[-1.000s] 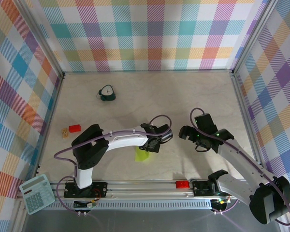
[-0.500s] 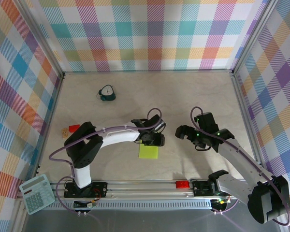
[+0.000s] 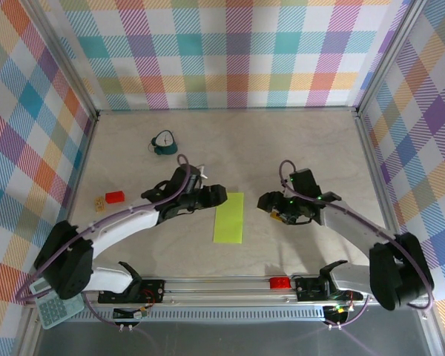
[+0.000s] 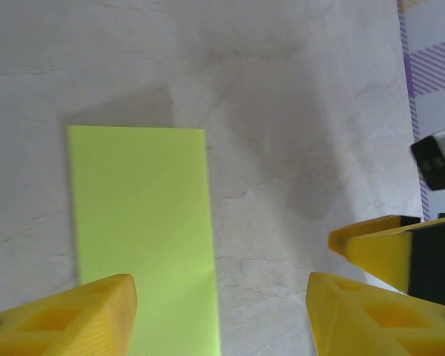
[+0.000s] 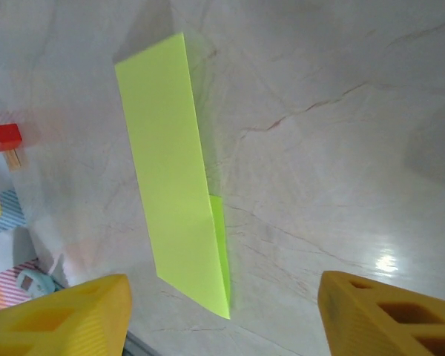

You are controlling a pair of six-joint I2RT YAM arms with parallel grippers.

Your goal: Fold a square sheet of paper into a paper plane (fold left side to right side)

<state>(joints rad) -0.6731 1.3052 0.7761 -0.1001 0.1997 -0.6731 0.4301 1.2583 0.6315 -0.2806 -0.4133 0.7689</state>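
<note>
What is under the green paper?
The folded sheet of paper lies flat on the table. A lower layer of it peeks out along one edge. The tabletop right beneath is covered, so nothing more shows.

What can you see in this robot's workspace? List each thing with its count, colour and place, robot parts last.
sheet of paper: one, lime yellow-green, folded to a narrow rectangle, on the table between the grippers
clock: one, teal, far left of the table
block: one, red, near the left edge
small piece: one, tan, beside the block, too small to identify
calculator: one, pale green, near left corner, partly under the left arm
red tab: one, on the near rail
table: one, pale marbled
walls: three, pastel plaid
left gripper: one, yellow fingers, open, left of the paper
right gripper: one, yellow fingers, open, right of the paper
</note>
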